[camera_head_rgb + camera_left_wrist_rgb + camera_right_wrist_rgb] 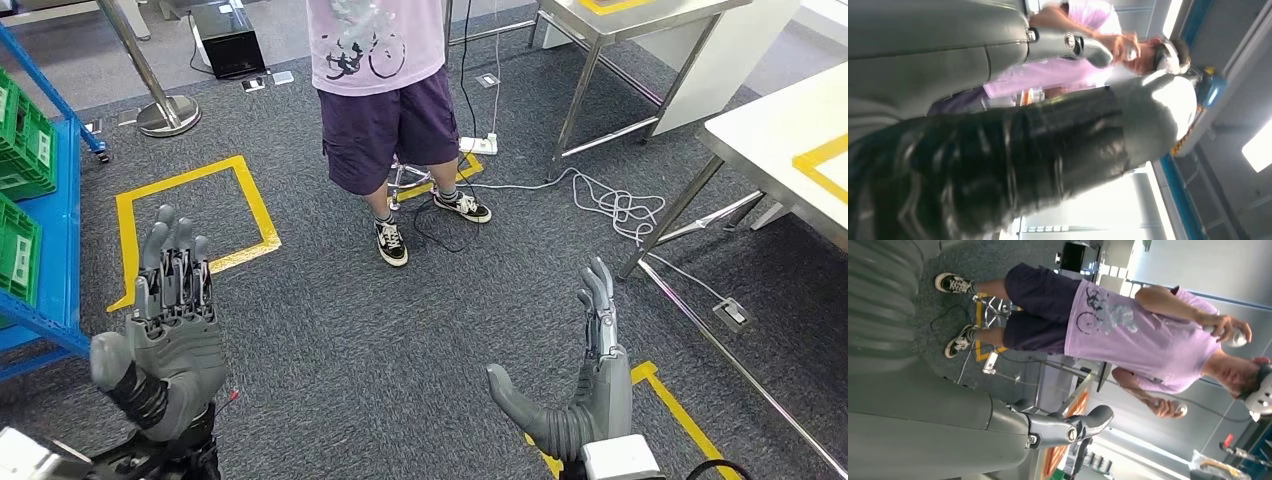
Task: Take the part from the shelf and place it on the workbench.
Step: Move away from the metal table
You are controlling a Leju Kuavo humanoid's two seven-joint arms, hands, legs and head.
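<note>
Raising two empty hands over the carpet

Nearest, the left hand (172, 330) and right hand (585, 395) are up, fingers spread, holding nothing. Beyond them stands a person (385, 90) in a lilac bicycle-print T-shirt. A blue shelf (62, 240) with green crates (22, 150) stands left; the workbench (790, 140) right. The part cannot be made out; no writing is legible

Left hand (172, 330): matte grey moulded palm shell, slim dark-grey segmented fingers with black linkages between them, thick grey thumb with black ribbed base. White block at wrist, black cabling beside it. Small red mark near wrist.
Right hand (585, 390): same grey shell, slender grey fingers, pointed grey thumb, white rectangular cover at wrist.
Right wrist view: grey ribbed cover, grey finger link with round silver screw heads at pivot.
</note>
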